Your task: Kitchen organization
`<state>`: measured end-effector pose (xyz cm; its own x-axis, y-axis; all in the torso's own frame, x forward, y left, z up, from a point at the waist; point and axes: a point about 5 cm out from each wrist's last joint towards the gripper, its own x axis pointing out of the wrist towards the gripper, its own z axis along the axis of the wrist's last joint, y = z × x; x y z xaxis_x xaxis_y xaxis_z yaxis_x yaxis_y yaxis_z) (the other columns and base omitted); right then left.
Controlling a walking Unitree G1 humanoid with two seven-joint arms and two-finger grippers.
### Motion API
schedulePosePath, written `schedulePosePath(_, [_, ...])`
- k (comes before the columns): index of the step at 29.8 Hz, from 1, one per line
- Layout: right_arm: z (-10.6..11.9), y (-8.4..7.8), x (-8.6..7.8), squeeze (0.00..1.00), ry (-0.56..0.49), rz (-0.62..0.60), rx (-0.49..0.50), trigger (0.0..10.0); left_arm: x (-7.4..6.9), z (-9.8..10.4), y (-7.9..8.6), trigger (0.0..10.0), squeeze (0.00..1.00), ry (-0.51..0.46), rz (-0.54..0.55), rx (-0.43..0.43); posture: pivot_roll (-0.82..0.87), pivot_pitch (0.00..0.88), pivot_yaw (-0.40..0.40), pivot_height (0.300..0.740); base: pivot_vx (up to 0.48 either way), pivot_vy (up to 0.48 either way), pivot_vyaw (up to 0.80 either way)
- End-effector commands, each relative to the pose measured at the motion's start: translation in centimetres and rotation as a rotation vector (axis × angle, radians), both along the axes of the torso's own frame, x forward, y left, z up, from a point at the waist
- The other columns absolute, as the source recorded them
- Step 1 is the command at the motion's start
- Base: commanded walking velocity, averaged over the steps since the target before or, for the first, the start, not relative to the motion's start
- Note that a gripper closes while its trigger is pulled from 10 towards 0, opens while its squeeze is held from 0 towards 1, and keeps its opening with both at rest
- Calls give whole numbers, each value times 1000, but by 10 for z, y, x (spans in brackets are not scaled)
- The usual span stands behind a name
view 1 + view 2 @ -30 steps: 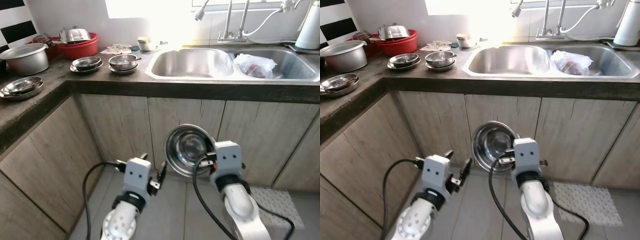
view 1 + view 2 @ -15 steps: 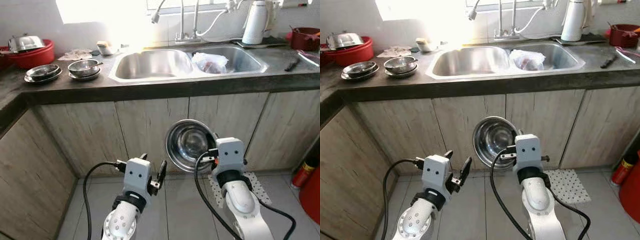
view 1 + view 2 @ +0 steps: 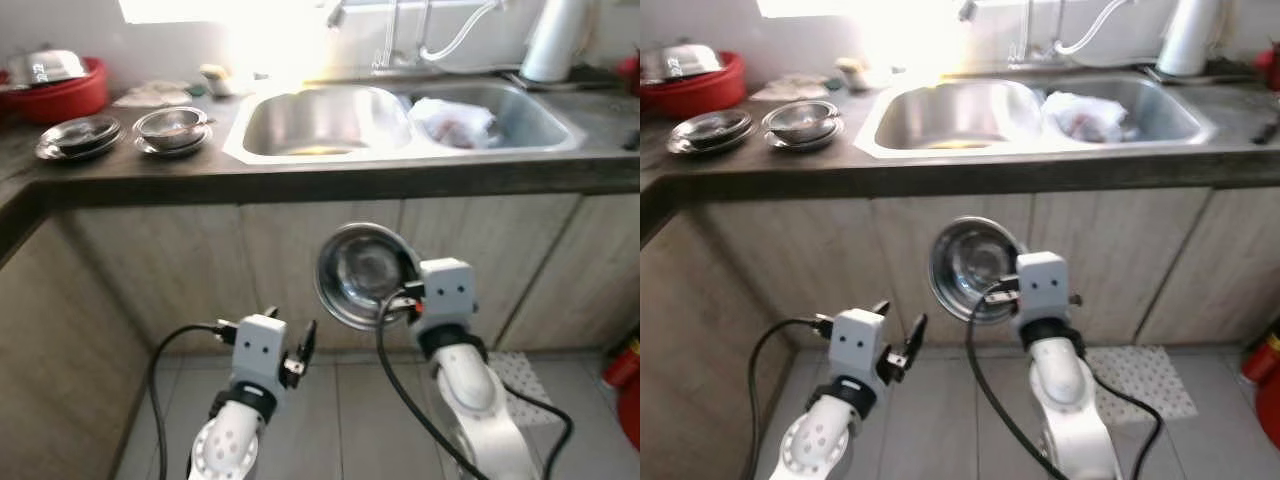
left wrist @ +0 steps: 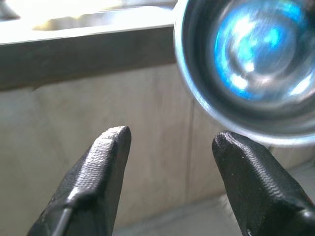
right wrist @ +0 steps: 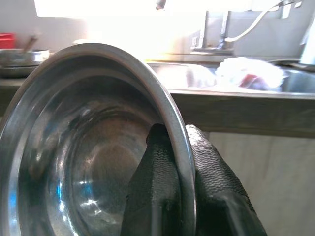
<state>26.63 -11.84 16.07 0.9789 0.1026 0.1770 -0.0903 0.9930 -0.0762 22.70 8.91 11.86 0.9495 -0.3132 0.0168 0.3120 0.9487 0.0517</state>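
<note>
The right gripper (image 5: 177, 162) has its two black fingers pinched on the rim of a steel bowl (image 3: 362, 272), one finger inside and one outside; the bowl is held up on edge in front of the wooden cabinet doors (image 3: 220, 260), below the counter edge. The left gripper (image 4: 170, 147) hangs lower beside it with fingers spread and nothing between them, the bowl just off to its side. Above is the dark counter (image 3: 150, 170) with a double sink (image 3: 320, 120); a plastic bag (image 3: 455, 118) sits in the far basin. Off to the robot's left are two stacks of steel dishes (image 3: 172, 128) and a red tub (image 3: 62, 95); a dotted mat (image 3: 525, 372) lies on the floor by the right arm.
</note>
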Motion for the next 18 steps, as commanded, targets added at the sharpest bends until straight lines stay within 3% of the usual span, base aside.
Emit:
schedulePosePath(1, [4,2,2,0,-13,1,14,10000,-3,0,2,10000,0,2,7,-2,38,47,6,740,341,0,0])
schedulePosePath(14, [11,0,6,0,-39,-3,23,10000,-2,0,2,10000,0,3,8,-2,38,43,5,740,344,0,0])
schedulePosePath(18, [27,-4,14,0,-87,-12,25,10000,-2,0,2,10000,0,2,8,-4,35,35,4,740,344,0,0])
